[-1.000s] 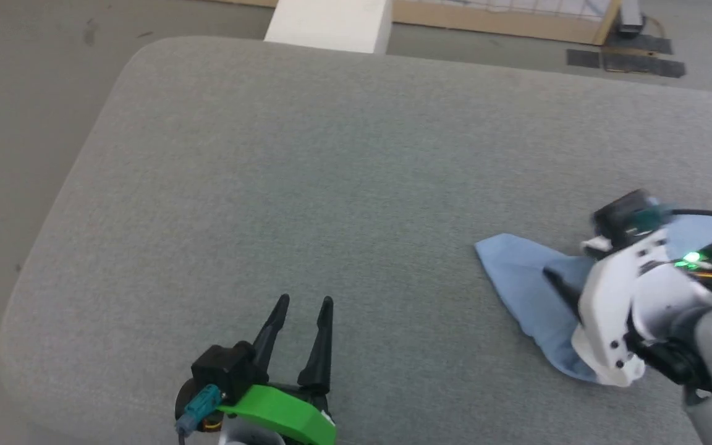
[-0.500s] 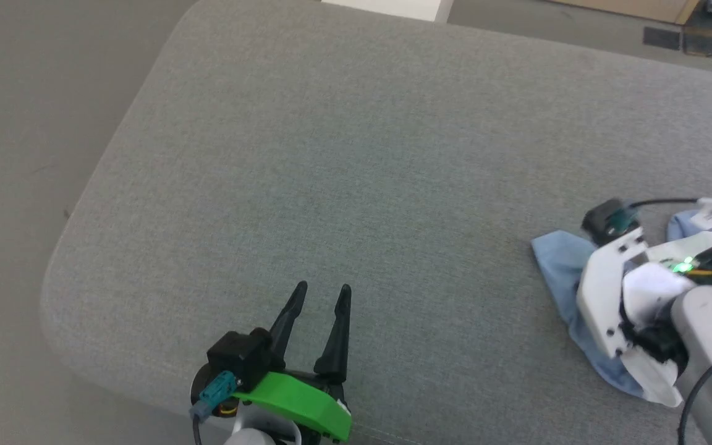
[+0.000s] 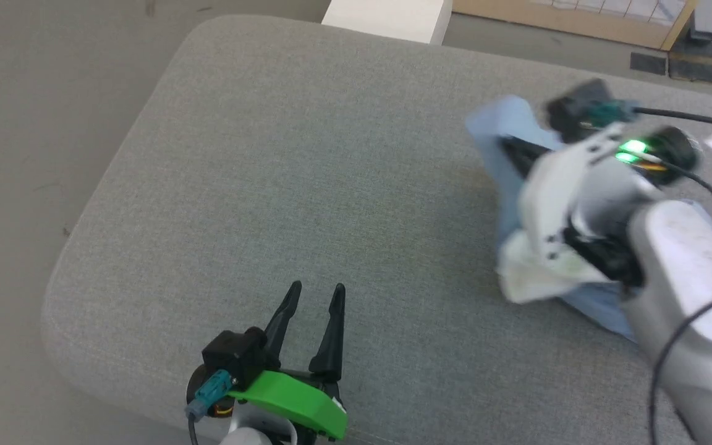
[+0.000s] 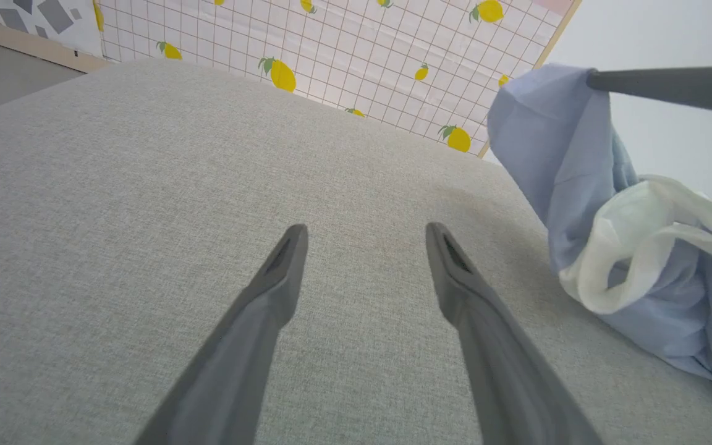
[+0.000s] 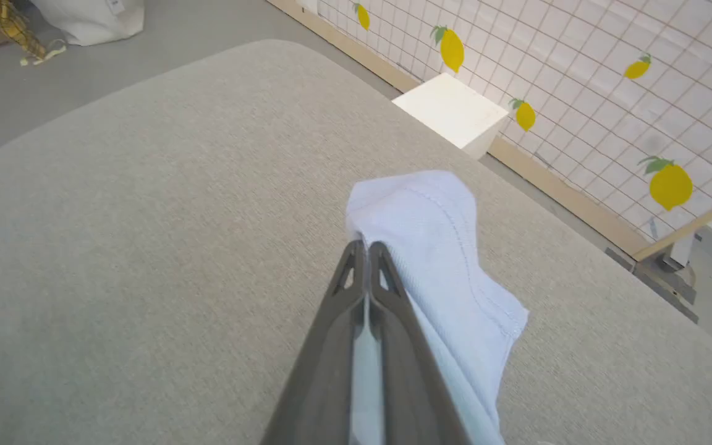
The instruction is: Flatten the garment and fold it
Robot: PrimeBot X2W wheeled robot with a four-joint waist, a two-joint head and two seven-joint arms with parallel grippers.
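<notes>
Half a second ago the garment (image 3: pixel 495 123) lay low on the grey padded surface (image 3: pixel 306 154) at the right of the head view, with the right gripper (image 3: pixel 507 145) down on it. Now that gripper has risen and moved farther from the robot, and one end of the cloth has come up with it. The left gripper (image 3: pixel 317 288) has stayed at the near edge of the surface, well apart from the garment. The camera itself has shifted a little between the two moments.

In the right wrist view the right gripper (image 5: pixel 365 244) has its two dark fingers pressed together on a fold of light blue knit, with a strip of cloth showing between them. The garment (image 5: pixel 436 235) hangs from the fingertips; a stitched hem runs along its edge.

In the left wrist view the left gripper (image 4: pixel 365 228) has its fingers spread wide above bare grey fabric, holding nothing. To its right the garment (image 4: pixel 554 142) is bunched, its top pulled up to a peak, its lower part resting on the surface. A white roll (image 4: pixel 634 247) curls out of the blue, perhaps collar or lining. In the head view this side is blurred.

A white box (image 3: pixel 387 15) stands on the floor beyond the surface.
</notes>
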